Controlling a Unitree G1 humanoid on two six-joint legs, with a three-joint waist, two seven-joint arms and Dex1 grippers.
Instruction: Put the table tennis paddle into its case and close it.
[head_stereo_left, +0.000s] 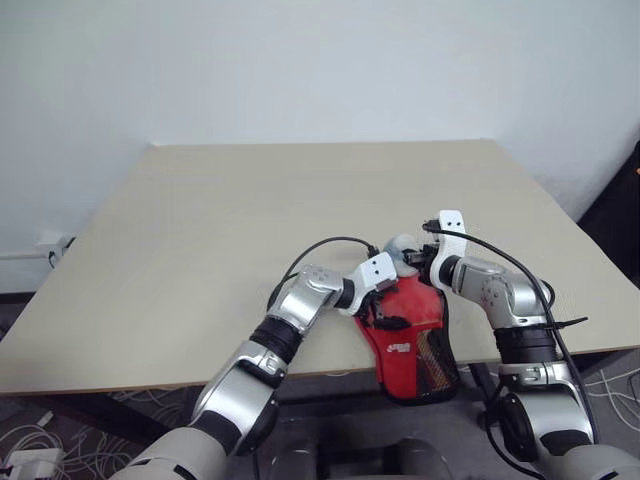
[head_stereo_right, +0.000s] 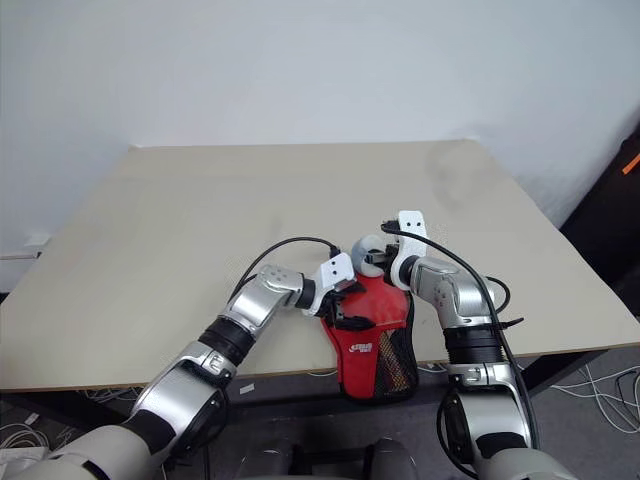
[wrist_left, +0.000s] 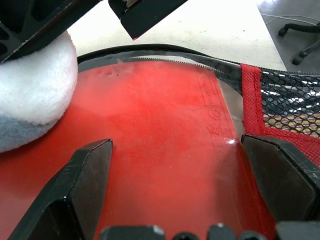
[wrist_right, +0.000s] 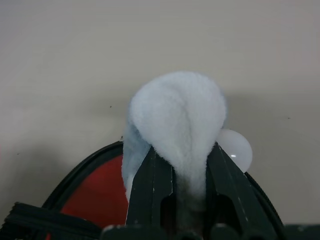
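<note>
Your left gripper (wrist_left: 170, 185) is hovering spread wide over the case (head_stereo_left: 410, 335), whose clear window is showing the paddle (wrist_left: 150, 130) already inside. Your right gripper (wrist_right: 182, 187) is pinching a white fluffy tuft (wrist_right: 177, 117) at the case's round end; whether that is the zipper pull, you cannot tell. Closing is probably what is left. The case is overhanging the bench (head_stereo_left: 250, 220) at its near edge, so keep it from sliding off; open bench is lying beyond.
</note>
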